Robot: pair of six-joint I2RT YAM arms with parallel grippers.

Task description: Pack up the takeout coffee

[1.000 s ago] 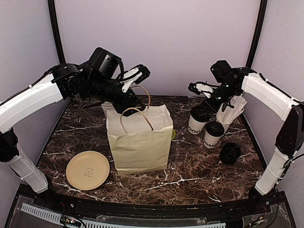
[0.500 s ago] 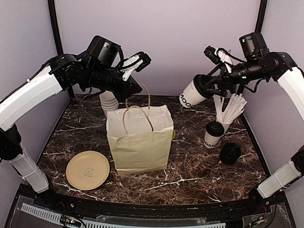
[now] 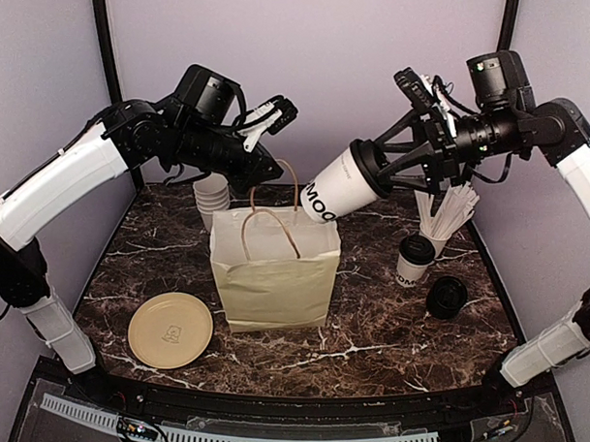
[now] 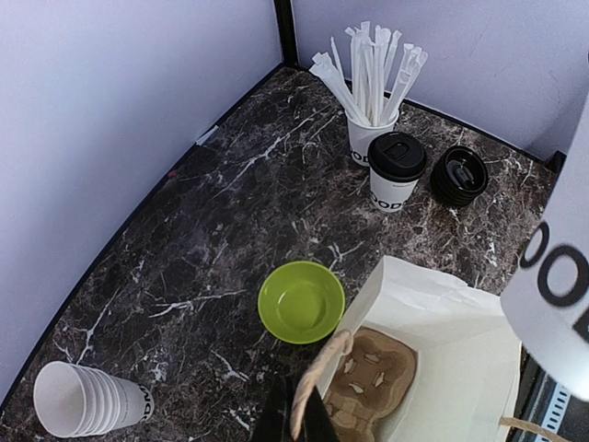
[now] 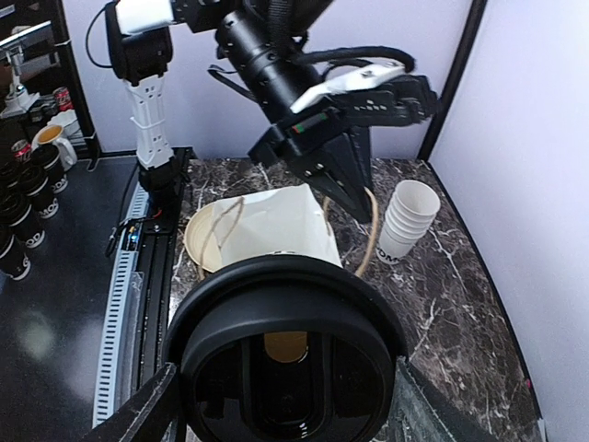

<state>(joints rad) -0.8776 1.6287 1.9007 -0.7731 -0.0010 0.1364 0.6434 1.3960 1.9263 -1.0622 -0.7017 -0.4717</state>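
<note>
The takeout coffee [image 3: 335, 188], a white cup with a black lid, hangs tilted in the air just above the right top corner of the paper bag [image 3: 274, 278]. My right gripper [image 3: 389, 161] is shut on it near the lid. In the right wrist view the lid [image 5: 285, 364] fills the space between the fingers, with the bag [image 5: 276, 226] beyond it. My left gripper [image 3: 263, 171] is shut on the bag's far twine handle [image 4: 317, 387] and holds it up. The bag's mouth [image 4: 433, 313] is open, and the cup's side [image 4: 557, 295] shows at the right edge.
A second lidded cup [image 3: 415, 259], a cup of straws [image 3: 440, 221] and a stack of black lids [image 3: 447, 296] stand right of the bag. Stacked lidless cups [image 3: 212, 194] stand behind it at the left. A tan plate [image 3: 170, 330] lies front left, a green bowl [image 4: 301, 301] behind the bag.
My right arm lifted the coffee off the table at the right and carried it left to the bag's top. My left gripper shut on the bag's handle.
</note>
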